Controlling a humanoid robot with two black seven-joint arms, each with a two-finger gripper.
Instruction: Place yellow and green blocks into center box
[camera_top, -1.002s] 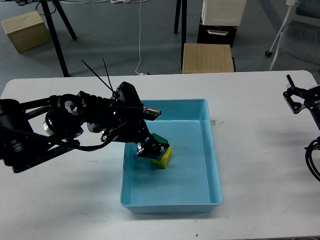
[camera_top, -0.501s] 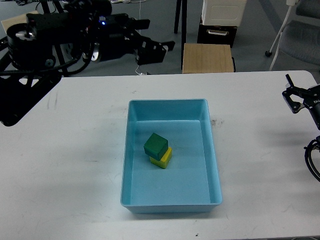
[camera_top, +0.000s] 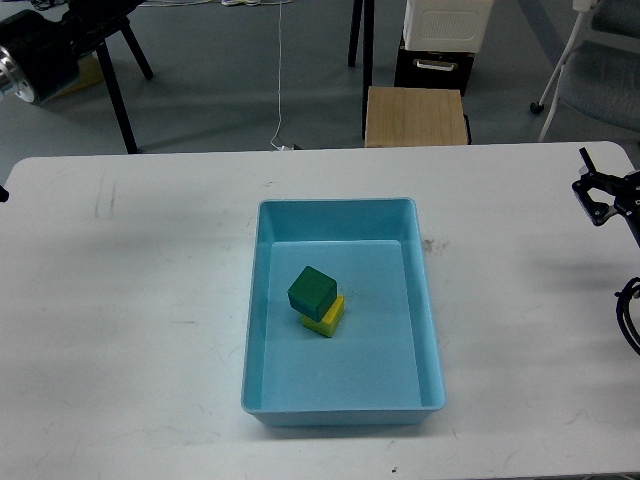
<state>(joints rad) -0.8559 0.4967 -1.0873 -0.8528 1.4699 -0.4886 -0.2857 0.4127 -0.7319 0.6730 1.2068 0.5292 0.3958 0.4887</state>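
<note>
Head view shows, at the far left top corner, a thick black part of the left arm (camera_top: 45, 40) with a round metal piece; its pincer lies outside the picture, so I cannot tell how it stands. Below it spreads the white table (camera_top: 130, 330), with faint grey marks near its left back part. In the middle of the table stands the light blue box (camera_top: 425, 300), a rectangular tray with low walls. Inside it, a little left of the middle of its floor, the green block (camera_top: 312, 291) sits on top of the yellow block (camera_top: 328, 318); the green one is turned a little and covers most of the yellow one, so only the right and front part of the yellow shows. Both blocks are touching each other and are apart from the walls of the box. Behind the table, on the grey floor, a wooden stool (camera_top: 416, 116) stands just right of the box's line, and a white container (camera_top: 447, 22) is behind it. At the right edge of the table the right gripper (camera_top: 602, 195) is seen small and dark; whether its fingers are apart or together I cannot tell, and nothing is seen in it. The blocks lie well apart from this pincer, far to its left.
</note>
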